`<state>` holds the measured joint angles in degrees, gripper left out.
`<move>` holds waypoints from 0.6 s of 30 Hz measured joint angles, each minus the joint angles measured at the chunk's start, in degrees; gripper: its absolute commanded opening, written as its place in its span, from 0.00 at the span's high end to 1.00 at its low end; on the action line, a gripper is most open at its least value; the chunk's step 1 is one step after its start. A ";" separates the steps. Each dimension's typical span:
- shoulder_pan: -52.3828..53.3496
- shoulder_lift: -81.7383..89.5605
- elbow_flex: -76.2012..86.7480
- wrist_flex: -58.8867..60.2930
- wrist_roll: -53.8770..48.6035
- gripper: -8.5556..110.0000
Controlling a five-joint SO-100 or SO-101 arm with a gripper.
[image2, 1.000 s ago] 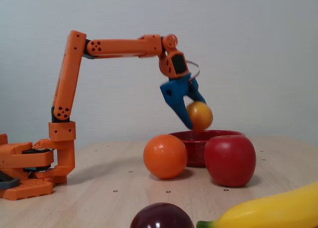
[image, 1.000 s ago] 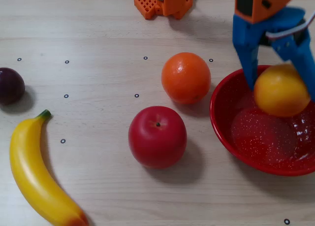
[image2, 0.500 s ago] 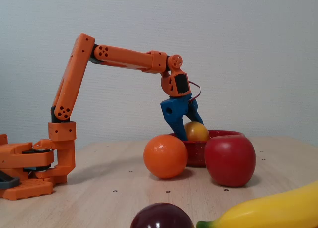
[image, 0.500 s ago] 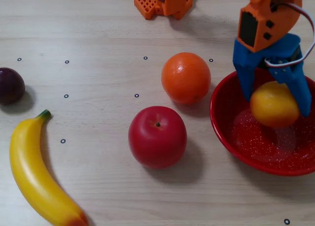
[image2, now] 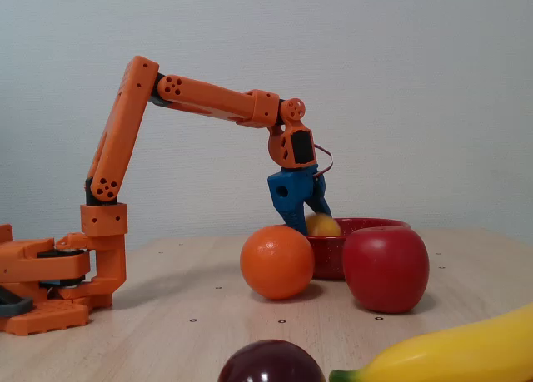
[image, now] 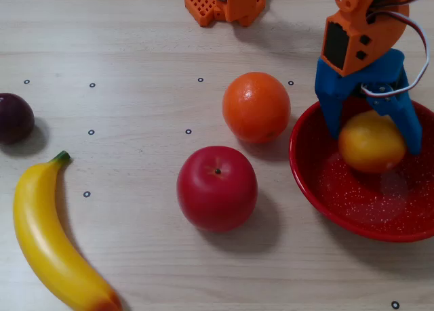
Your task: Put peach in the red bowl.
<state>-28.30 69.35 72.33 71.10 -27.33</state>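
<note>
The peach [image: 371, 143] is a smooth yellow-orange fruit sitting between the two blue fingers of my gripper [image: 374, 143], over the inside of the red bowl [image: 380, 206] at the right of the table. The fingers press on both of its sides, so the gripper is shut on it. In the side fixed view the peach [image2: 322, 225] shows just at the height of the bowl's rim, with the gripper [image2: 310, 224] pointing down into the red bowl [image2: 331, 257]. Whether the peach touches the bowl's floor is hidden.
A large orange [image: 256, 108] lies just left of the bowl and a red apple [image: 217, 188] in front of it. A banana [image: 47, 243] and a dark plum [image: 13, 118] lie at the far left. The arm's base [image: 224, 3] stands at the back.
</note>
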 measured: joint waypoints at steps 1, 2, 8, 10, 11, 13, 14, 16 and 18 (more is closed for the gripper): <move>0.00 0.00 0.00 0.00 -0.26 0.54; 0.00 0.00 0.00 0.00 -0.26 0.53; 0.00 0.00 0.00 0.00 -0.26 0.53; 0.00 0.00 -0.09 0.00 -0.26 0.53; 0.00 0.00 -0.09 0.00 -0.26 0.53; 0.00 0.00 -0.09 0.09 -0.26 0.53; 0.09 0.00 -0.09 0.09 -0.26 0.54; 0.09 0.09 -0.09 0.09 -0.26 0.57; 0.00 0.26 -0.09 0.09 -0.26 0.58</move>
<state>-28.30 69.61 72.25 71.19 -27.60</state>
